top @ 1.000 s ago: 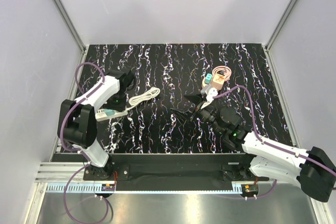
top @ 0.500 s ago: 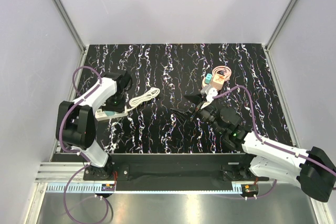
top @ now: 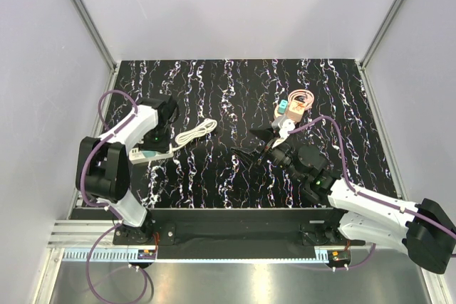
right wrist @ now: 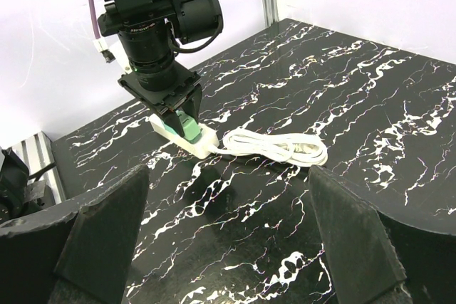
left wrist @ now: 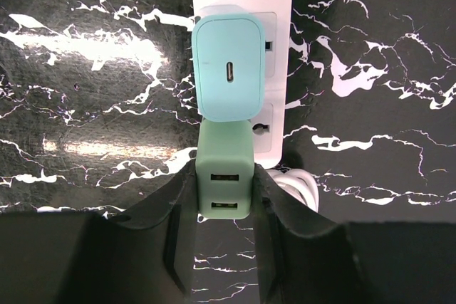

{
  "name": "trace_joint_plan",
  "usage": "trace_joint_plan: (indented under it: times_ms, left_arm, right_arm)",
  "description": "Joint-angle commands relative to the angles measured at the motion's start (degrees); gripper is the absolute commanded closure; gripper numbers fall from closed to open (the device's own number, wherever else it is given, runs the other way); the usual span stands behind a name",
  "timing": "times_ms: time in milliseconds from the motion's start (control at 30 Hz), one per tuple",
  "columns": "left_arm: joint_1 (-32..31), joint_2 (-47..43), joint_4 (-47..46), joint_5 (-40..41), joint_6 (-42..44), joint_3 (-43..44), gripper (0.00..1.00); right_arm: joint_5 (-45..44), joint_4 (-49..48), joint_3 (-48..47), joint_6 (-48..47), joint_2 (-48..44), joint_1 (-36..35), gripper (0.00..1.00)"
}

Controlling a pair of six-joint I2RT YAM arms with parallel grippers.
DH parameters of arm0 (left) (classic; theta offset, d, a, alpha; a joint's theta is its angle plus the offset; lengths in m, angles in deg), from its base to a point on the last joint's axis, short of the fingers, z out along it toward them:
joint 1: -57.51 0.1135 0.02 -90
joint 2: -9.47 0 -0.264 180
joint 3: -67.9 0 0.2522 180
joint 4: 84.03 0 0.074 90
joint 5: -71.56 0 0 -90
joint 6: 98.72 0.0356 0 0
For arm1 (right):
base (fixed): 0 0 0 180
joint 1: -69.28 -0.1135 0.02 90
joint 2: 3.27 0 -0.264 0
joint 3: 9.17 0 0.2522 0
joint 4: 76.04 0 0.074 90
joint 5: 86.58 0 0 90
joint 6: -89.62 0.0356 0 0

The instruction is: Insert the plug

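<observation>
Left gripper [left wrist: 223, 191], newly lowered onto white power strip [left wrist: 279, 76], clamps green cube [left wrist: 225, 161] at 6 o'clock of teal plug [left wrist: 228, 69], apparently already seated; right gripper [right wrist: 228, 176] gapes idle.

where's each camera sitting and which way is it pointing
Top external: above and behind the bases, looking down at the table; both arms show, left gripper and right gripper.
Left wrist: on the left arm, looking straight down at the power strip; its gripper clamps the green cube.
Right wrist: low over the table, facing across toward the left arm; its open gripper frames the bottom.
Shared: all three show the power strip; top and right wrist also show the white cable.
</observation>
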Motion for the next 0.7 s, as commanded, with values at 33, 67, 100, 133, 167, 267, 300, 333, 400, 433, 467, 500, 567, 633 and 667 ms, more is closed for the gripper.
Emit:
trace_joint_plan:
  times_ms: [33,67,100,133,167,267,300,333,400,433,467,500,567,633,667]
  left_arm:
    - [1.06,6.56,-2.05,-5.4,-23.94,-7.81,1.0]
    - [1.15,6.38,-2.23,-5.31,-24.02,-7.9,1.0]
    - [1.32,6.12,-2.23,-5.4,-24.02,-8.07,1.0]
    - [1.5,6.03,-2.32,-5.57,-24.37,-8.68,1.0]
    - [1.76,5.51,-2.93,-5.84,-24.11,-9.04,1.0]
    - [3.43,4.71,-3.81,-6.1,-22.97,-10.27,1.0]
    - [4.13,4.54,-3.9,-6.02,-22.53,-10.62,1.0]
    - [4.49,4.53,-3.81,-5.84,-22.09,-10.62,1.0]
    - [5.27,4.53,-3.81,-5.66,-21.56,-10.71,1.0]
    - [5.37,4.62,-3.9,-5.14,-20.78,-10.45,1.0]
    - [5.37,4.8,-3.81,-4.7,-20.07,-9.92,1.0]
    - [5.28,5.15,-3.73,-4.52,-19.63,-9.31,1.0]
    - [5.28,5.94,-3.81,-4.87,-18.75,-8.95,1.0]
    - [5.28,6.38,-3.46,-4.35,-16.74,-7.73,1.0]
    - [5.28,6.38,-3.29,-4.17,-16.2,-7.46,1.0]
  right_arm:
    - [0.04,-1.2,-1.1,-0.72,0.04,-0.19,0.0]
    - [0.04,-1.29,-1.1,-0.63,0.39,-0.19,0.0]
    - [0.04,-1.37,-1.1,-0.63,0.4,-0.19,0.0]
    - [0.04,-1.38,-1.18,-0.63,0.57,-0.19,0.0]
    - [0.04,-1.38,-1.18,-0.72,0.75,-0.19,0.0]
    - [0.04,-1.55,-1.18,-0.72,0.75,-0.19,0.0]
    - [-0.05,-1.64,-1.18,-0.72,0.83,-0.19,0.0]
    - [-0.05,-1.64,-1.1,-0.63,0.83,-0.19,0.0]
    - [-0.13,-1.73,-1.1,-0.72,1.01,-0.19,0.0]
    - [-0.13,-1.81,-1.1,-0.8,1.01,-0.19,0.0]
    - [-0.13,-1.82,-1.1,-0.72,1.18,-0.19,0.0]
    - [-0.31,-1.9,-1.01,-0.89,1.27,-0.28,0.0]
    - [-0.31,-1.99,-1.18,-0.98,1.45,-0.19,0.0]
    - [-0.48,-1.73,-1.36,-1.24,1.54,-0.19,0.0]
    - [-0.66,-1.47,-1.45,-1.33,1.45,-0.19,0.0]
